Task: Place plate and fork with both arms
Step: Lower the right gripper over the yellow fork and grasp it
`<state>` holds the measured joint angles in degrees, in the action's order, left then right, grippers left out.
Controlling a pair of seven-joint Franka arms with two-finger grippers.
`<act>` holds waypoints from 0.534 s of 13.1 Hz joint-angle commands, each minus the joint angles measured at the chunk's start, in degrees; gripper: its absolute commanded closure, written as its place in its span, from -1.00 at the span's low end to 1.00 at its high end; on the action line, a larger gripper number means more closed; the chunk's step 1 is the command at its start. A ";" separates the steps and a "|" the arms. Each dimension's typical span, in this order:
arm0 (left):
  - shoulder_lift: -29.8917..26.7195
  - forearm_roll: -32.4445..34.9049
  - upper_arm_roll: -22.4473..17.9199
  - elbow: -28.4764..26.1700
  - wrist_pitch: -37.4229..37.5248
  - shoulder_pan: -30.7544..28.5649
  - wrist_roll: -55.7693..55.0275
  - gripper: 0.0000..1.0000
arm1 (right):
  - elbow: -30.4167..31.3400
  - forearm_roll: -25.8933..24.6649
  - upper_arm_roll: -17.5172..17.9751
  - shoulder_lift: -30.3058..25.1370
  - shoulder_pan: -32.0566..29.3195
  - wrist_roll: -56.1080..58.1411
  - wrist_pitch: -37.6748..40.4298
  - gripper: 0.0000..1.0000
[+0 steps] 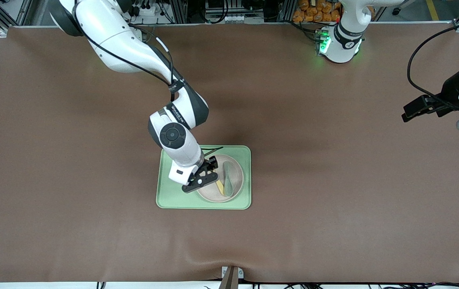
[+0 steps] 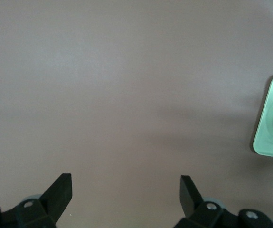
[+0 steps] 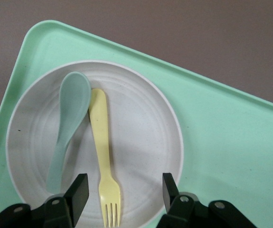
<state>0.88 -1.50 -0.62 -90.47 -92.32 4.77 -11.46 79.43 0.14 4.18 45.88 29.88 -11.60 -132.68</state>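
Lying on plate (image 3: 141,137), fork (image 3: 105,161), spoon (image 3: 69,118)

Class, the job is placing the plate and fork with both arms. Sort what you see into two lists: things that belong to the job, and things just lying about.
Belongs to the job:
plate
fork, lying in the plate
right hand, open over the plate
left hand, open, waiting over bare table

Just lying about:
spoon, in the plate beside the fork
tray, under the plate

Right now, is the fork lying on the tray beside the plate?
No, the fork lies in the plate, next to the spoon.
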 commanded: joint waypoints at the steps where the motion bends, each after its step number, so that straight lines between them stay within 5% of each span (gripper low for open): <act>1: -4.14 2.02 0.70 -4.89 -2.25 0.06 3.98 -1.00 | -2.27 -0.23 -0.66 2.89 1.40 -1.75 -2.66 -0.31; 7: -3.43 2.11 0.88 -0.67 2.58 -0.20 5.22 -1.00 | -2.35 -0.23 -0.75 4.83 2.28 -1.76 -4.69 -0.08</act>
<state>-2.08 -0.97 -0.09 -92.56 -91.34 4.81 -7.46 79.13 0.13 4.14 49.29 31.31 -12.59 -137.05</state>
